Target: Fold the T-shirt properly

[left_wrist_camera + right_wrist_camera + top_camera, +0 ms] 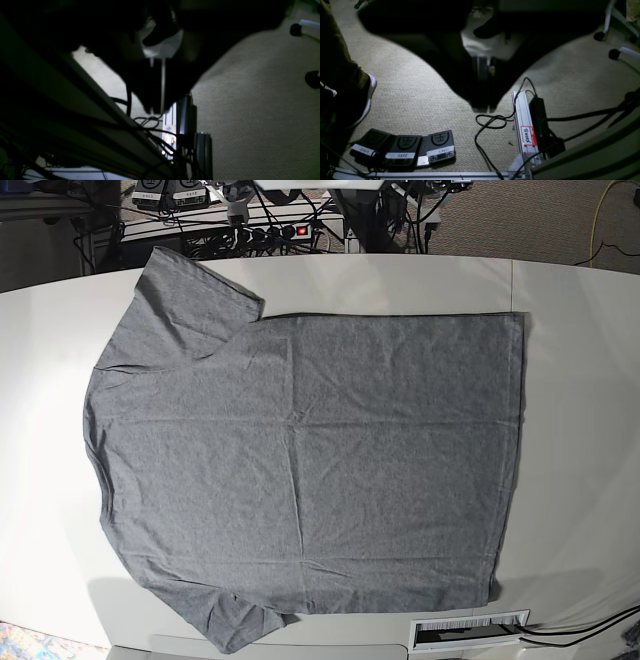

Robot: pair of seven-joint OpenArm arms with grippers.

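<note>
Base view: plain heather-grey cotton T-shirt (300,470) lies flat, unfolded, on white table (580,380). Both grippers closed, empty, below the table edge. Best pinch sleeve and hem together.

Both grippers (155,110) (482,107) closed — hanging low.

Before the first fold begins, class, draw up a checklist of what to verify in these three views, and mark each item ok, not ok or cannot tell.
1. T-shirt spread flat on the white table, not yet folded: ok.
2. Both sleeves laid out, upper sleeve and lower sleeve: ok.
3. Hem straight and on the table: ok.
4. Neither arm over the shirt in the base view: ok.
5. Left gripper and right gripper shut, hanging below table height over the carpet: ok.
6. Small creases across the fabric: not ok, though slight.
</note>
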